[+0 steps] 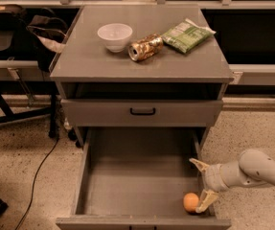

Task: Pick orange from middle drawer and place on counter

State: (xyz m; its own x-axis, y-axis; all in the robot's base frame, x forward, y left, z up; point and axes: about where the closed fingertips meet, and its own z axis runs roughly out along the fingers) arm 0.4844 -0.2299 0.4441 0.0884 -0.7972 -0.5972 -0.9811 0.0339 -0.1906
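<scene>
The orange [190,201] lies on the floor of the open middle drawer [137,186], in its front right corner. My gripper [200,185] comes in from the right over the drawer's right wall. It is open, with one finger [207,200] right beside the orange and the other finger [198,164] further back. It holds nothing. The counter [142,56] is the grey top of the cabinet, above the drawers.
On the counter stand a white bowl [114,36], a gold can [145,47] on its side and a green packet [187,34]. A shut drawer with a black handle [142,111] is above the open one. Chairs and a cable stand at the left.
</scene>
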